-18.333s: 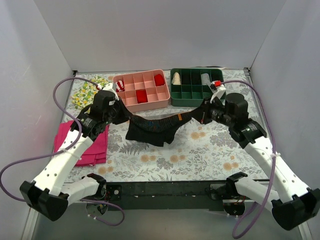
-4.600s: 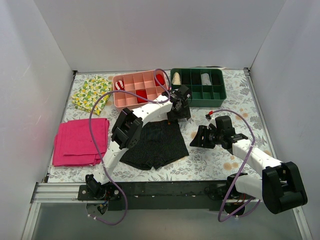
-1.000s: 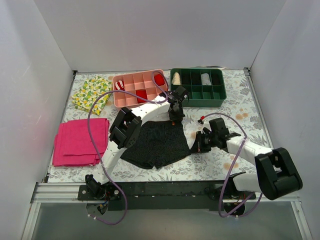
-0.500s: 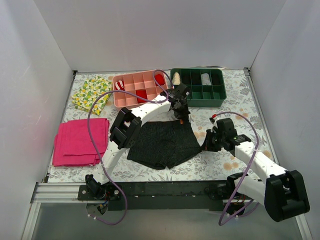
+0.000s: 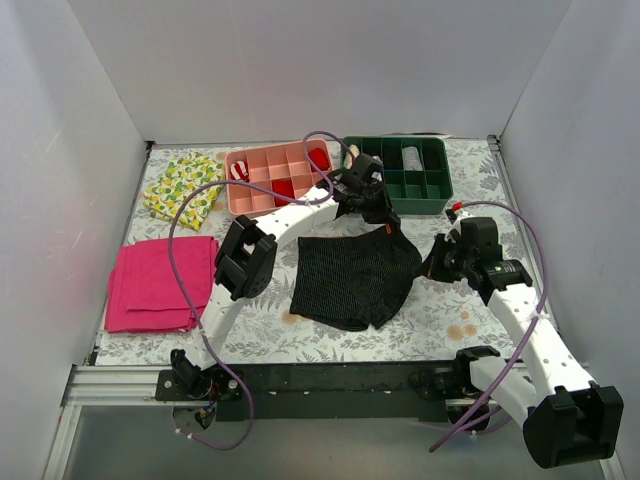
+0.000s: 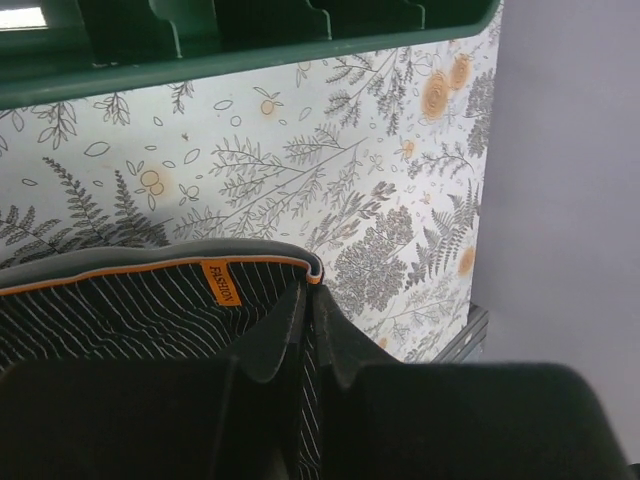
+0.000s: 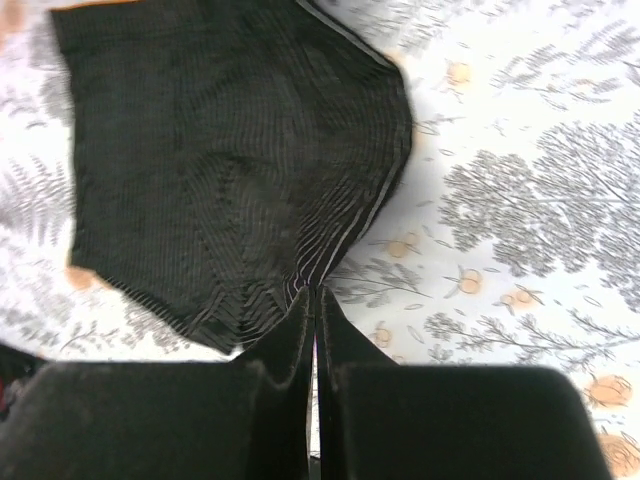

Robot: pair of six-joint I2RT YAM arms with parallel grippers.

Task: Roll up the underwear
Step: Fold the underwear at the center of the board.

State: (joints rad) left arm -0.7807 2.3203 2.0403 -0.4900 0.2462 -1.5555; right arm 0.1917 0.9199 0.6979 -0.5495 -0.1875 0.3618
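Observation:
The underwear (image 5: 352, 281), black with fine stripes and an orange-edged waistband, lies spread at the table's middle, its right side drawn up between my grippers. My left gripper (image 5: 384, 224) is shut on the waistband's far right corner; in the left wrist view the fingers (image 6: 283, 325) pinch the underwear (image 6: 120, 305) beside an orange label (image 6: 222, 283). My right gripper (image 5: 431, 266) is shut on the near right edge; in the right wrist view its fingertips (image 7: 298, 318) pinch bunched fabric of the underwear (image 7: 230, 150).
A pink divided tray (image 5: 283, 180) and a green divided tray (image 5: 400, 175) stand at the back, the green one just behind my left gripper (image 6: 250, 30). A folded magenta cloth (image 5: 160, 283) and a lemon-print cloth (image 5: 180, 188) lie at the left. White walls enclose the table.
Both grippers have moved right, dragging the underwear right across the table. The right gripper has also risen away from the near edge, pulling the fabric's right side taut.

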